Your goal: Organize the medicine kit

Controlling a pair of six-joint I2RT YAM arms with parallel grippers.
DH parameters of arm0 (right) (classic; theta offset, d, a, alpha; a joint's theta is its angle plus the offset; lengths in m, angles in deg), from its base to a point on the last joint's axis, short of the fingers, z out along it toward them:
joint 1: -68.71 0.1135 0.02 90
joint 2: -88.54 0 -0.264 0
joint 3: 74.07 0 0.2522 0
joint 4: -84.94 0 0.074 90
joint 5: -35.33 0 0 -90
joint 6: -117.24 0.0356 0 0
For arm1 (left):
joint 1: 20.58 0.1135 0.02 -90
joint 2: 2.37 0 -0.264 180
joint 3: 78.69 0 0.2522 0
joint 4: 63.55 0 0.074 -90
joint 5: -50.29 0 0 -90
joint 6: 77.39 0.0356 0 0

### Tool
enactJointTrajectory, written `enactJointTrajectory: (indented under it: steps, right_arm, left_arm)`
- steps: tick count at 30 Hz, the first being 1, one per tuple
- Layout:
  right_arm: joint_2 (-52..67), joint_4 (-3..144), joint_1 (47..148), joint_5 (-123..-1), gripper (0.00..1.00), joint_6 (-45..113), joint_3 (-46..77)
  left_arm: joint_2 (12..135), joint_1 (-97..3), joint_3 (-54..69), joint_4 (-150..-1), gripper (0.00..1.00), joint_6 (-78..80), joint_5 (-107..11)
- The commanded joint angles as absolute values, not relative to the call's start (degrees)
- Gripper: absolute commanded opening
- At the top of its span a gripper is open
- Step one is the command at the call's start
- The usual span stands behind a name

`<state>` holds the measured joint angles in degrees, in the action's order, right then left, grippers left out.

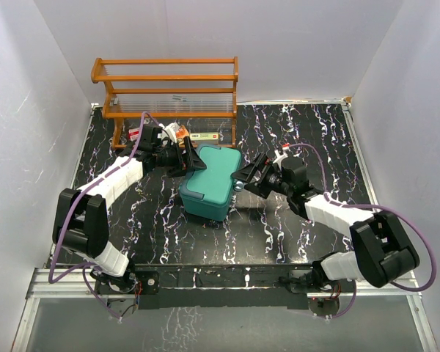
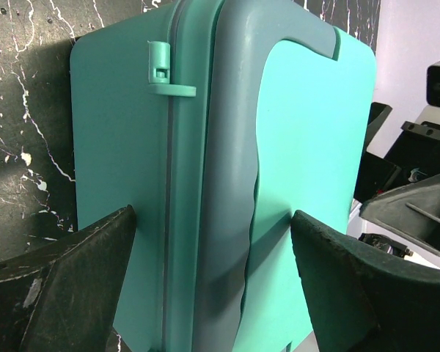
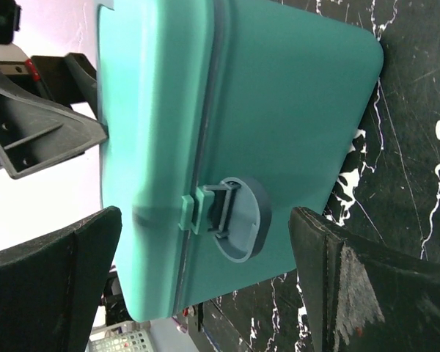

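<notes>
Medicine kit stands closed near the middle of the black marbled worktop, just before the orange wooden rack. My left end effector is at its far left corner, fingers wide apart and gripping it; the teal box fills the view between them. My right end effector is at the kit's right side, spread fully and empty, facing the round grey latch. Whether any right finger touches the box, I cannot tell.

The left gripper and right gripper point inward, facing each other. Both have their jaws spread wide.
</notes>
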<state>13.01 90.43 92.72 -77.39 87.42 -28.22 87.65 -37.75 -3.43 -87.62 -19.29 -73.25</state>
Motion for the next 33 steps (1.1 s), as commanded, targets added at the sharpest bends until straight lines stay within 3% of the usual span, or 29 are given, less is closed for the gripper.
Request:
enactJointTrajectory:
  steps: [1, 6, 13, 20, 33]
  right_arm:
    - [11.7, 94.1, 93.1, -80.6, 0.97, 87.3, -26.2]
    - [10.6, 94.4, 93.3, -84.0, 0.94, 88.6, -25.0]
    - [9.9, 77.0, 93.7, -81.1, 0.78, 89.4, -18.9]
    - [9.9, 69.9, 94.6, -77.3, 0.63, 87.9, -15.0]
    - [8.5, 55.1, 99.7, -65.9, 0.55, 83.5, -5.4]
  left_arm:
    - [88.6, -38.9, -3.6, -90.3, 0.83, -19.3, -74.6]
    - [88.7, -38.9, -3.6, -90.2, 0.83, -19.3, -74.7]
    - [88.6, -39.0, -4.2, -89.9, 0.83, -19.2, -74.7]
    - [88.6, -39.0, -4.6, -90.6, 0.83, -17.6, -73.5]
    - [90.4, -38.5, -3.8, -94.8, 0.83, -11.9, -70.5]
